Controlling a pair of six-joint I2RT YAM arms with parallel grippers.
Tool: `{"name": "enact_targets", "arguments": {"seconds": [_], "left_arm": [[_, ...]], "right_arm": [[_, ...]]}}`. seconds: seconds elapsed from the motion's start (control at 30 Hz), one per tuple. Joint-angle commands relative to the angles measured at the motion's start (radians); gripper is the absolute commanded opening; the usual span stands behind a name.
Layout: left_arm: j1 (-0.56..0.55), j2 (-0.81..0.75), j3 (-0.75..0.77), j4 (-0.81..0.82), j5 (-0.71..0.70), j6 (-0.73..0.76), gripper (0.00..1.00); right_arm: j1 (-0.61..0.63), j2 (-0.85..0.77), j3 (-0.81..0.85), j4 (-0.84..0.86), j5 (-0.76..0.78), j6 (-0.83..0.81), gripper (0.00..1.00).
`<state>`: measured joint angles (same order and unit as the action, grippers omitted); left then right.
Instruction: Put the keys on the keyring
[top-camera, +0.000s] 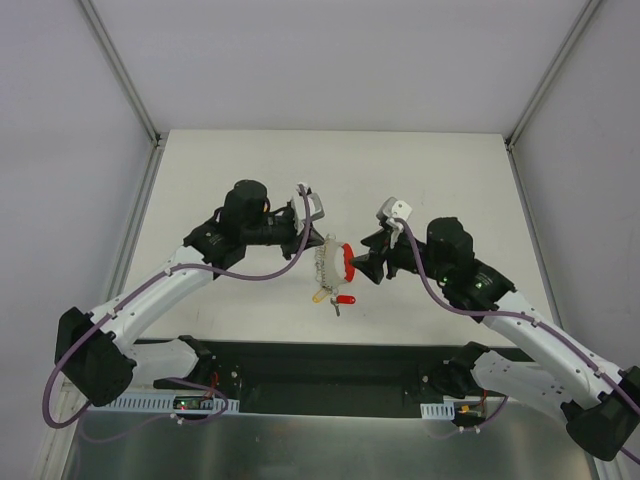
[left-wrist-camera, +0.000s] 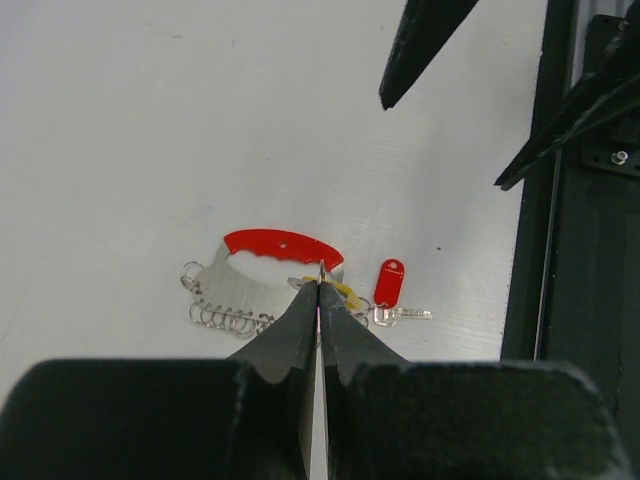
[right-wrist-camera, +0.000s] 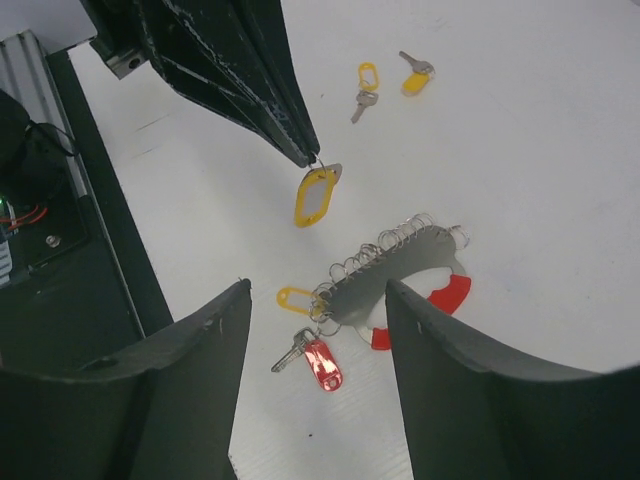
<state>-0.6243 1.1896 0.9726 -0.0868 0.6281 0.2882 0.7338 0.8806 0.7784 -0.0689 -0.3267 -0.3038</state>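
Left pincer (left-wrist-camera: 320, 272) is clamped right down, fingers flat against each other. The right wrist camera shows what it has: a yellow tag (right-wrist-camera: 315, 197), nipped by the metal bit at its top and hanging below the fingertip. That puts the tag at about 11 o'clock from the keyring (right-wrist-camera: 400, 265); whether it clears the counter (top-camera: 230, 170) I can't tell.

The keyring lies flat on the white counter. From above it sits near the middle, a touch toward the 6 o'clock edge. It's a silver plate fringed with little wire rings, with a red curved piece (left-wrist-camera: 283, 243) along one side.

Right pincer (right-wrist-camera: 318, 290) hangs over it with fingers well apart and nothing between them. In its own camera the keyring shows in the gap between the two fingers. From the top view this pincer is at the keyring's 3 o'clock, just beside the red piece. The left one comes in from 10 o'clock.

A second yellow tab (right-wrist-camera: 297, 298) lies against the rings at the plate's 8 o'clock end. Just past that, at 7 o'clock, is a red tag (right-wrist-camera: 322, 362) with a small silver key (right-wrist-camera: 290, 352) on it.

Up at 12 o'clock in the right wrist view, two more keys (right-wrist-camera: 362, 100) lie loose. They are well apart from the keyring, and both carry yellow.
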Motion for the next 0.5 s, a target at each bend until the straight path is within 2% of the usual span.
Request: {"name": "enact_targets", "arguments": {"seconds": [0.0,0.07,0.47], "left_arm": [[-0.026,-0.065,0.017,0.036,0.11,0.085,0.0],[-0.038,-0.074,0.015,0.035,0.136,0.092,0.0],[-0.113,-0.113,0.025,0.033,0.174,0.103,0.0]], "right_arm": [[-0.002,-0.019,0.056,0.035,-0.129,-0.061,0.56],[-0.004,-0.017,0.059,0.035,-0.153,-0.066,0.51],[-0.005,-0.015,0.074,0.032,-0.261,-0.07,0.45]]}}
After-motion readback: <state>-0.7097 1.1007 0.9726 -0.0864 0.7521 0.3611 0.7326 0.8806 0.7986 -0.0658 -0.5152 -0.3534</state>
